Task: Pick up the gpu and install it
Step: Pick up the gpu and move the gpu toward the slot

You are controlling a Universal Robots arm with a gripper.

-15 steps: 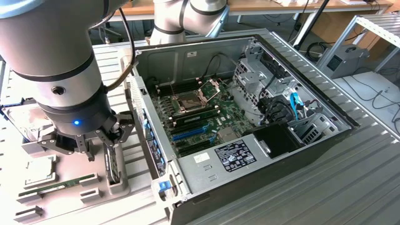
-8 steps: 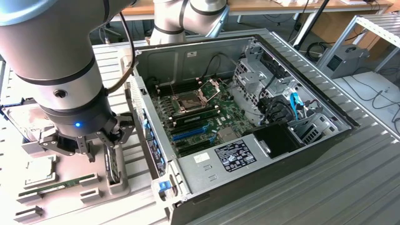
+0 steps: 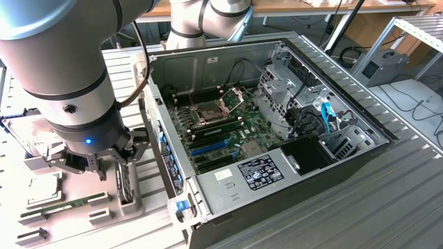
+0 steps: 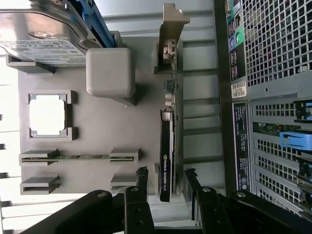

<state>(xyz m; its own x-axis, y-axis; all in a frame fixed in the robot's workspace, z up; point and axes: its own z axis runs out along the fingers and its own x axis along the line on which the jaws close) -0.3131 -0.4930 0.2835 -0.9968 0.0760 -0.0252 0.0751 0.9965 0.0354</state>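
Observation:
The gpu (image 4: 167, 146) is a thin black card that stands on its long edge in a slot of the grey parts holder (image 4: 97, 131), with its silvery end bracket (image 4: 171, 29) at the far end. My gripper (image 4: 165, 174) is open. Its two black fingers (image 4: 141, 176) straddle the near end of the card, one on each side, with a small gap to each face. In the exterior view the gripper (image 3: 116, 165) hangs low over the gpu (image 3: 125, 182), just to the left of the open computer case (image 3: 229, 187).
The holder also carries a silver hard drive (image 4: 44, 34), a grey block (image 4: 110, 72), a square processor (image 4: 47, 114) and a green memory stick (image 4: 80, 157). The case's perforated rear panel (image 4: 273, 58) runs close beside the gpu. Inside the case lie the motherboard and its blue slots (image 3: 207, 148).

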